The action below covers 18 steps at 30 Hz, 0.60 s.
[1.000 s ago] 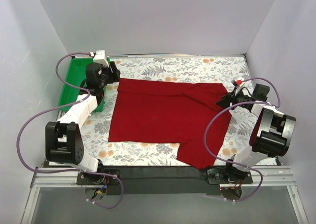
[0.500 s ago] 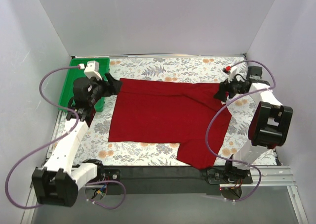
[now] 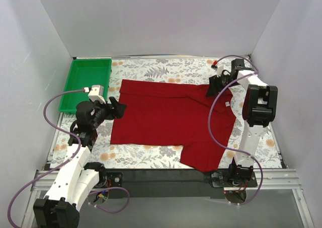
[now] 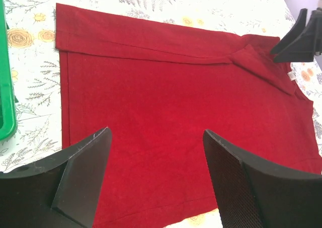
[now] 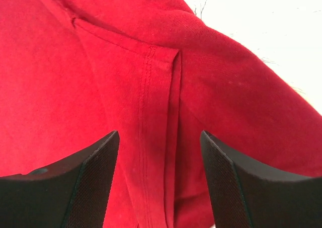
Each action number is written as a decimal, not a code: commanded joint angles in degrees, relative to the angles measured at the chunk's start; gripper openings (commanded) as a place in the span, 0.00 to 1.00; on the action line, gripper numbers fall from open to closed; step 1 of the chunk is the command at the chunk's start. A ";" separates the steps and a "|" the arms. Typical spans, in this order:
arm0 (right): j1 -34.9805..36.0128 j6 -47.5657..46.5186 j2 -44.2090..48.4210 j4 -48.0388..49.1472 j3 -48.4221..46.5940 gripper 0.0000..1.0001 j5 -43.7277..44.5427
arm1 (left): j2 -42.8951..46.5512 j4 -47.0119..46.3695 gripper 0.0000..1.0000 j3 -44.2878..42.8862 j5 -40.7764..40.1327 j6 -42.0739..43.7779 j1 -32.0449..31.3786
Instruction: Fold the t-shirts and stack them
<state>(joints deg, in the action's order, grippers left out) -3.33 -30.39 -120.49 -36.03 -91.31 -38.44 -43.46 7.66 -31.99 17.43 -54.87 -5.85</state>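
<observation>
Lying spread beneath right pincer (image 5: 158, 136), t-shirt (image 3: 171, 117)

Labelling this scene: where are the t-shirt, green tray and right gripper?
t-shirt (image 3: 166, 118), top view, middle of its body
green tray (image 3: 86, 82), top view, its bare floor
right gripper (image 5: 159, 135), right wrist view, midway between fingertips

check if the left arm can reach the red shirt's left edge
Probably yes. The left gripper is open at the left edge of the t-shirt, with bare red cloth ahead of it in the wrist view. Nothing lies in the way; the green tray sits off to the side.
</observation>
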 commanded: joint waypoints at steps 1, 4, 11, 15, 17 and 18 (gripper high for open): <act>0.35 2.09 -1.59 -2.46 -3.52 0.60 0.21 | 0.40 -0.98 0.68 -0.53 0.41 0.64 -0.22; 0.87 1.74 -2.21 -2.90 -3.70 0.57 -0.06 | 0.57 -0.98 0.68 -0.44 0.23 0.64 -0.22; 1.49 0.86 -2.30 -3.52 -2.39 0.48 -0.59 | 0.48 -1.16 0.68 -0.44 0.50 0.64 -0.22; 1.58 0.34 -1.95 -3.70 -1.33 0.40 -0.76 | 0.40 -1.24 0.68 -0.44 0.85 0.47 -0.22; 1.58 0.07 -1.33 -3.78 -0.98 0.36 -1.03 | 0.40 -1.24 0.68 -0.44 0.85 0.55 -0.22; 1.58 -0.02 -1.16 -3.78 -0.54 0.35 -1.29 | 0.48 -1.24 0.68 -0.44 0.85 0.47 -0.22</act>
<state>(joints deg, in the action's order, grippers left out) -2.11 -29.50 -123.20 -38.63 -92.44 -37.93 -43.53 7.29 -31.99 17.54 -54.87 -5.85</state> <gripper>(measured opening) 0.362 0.680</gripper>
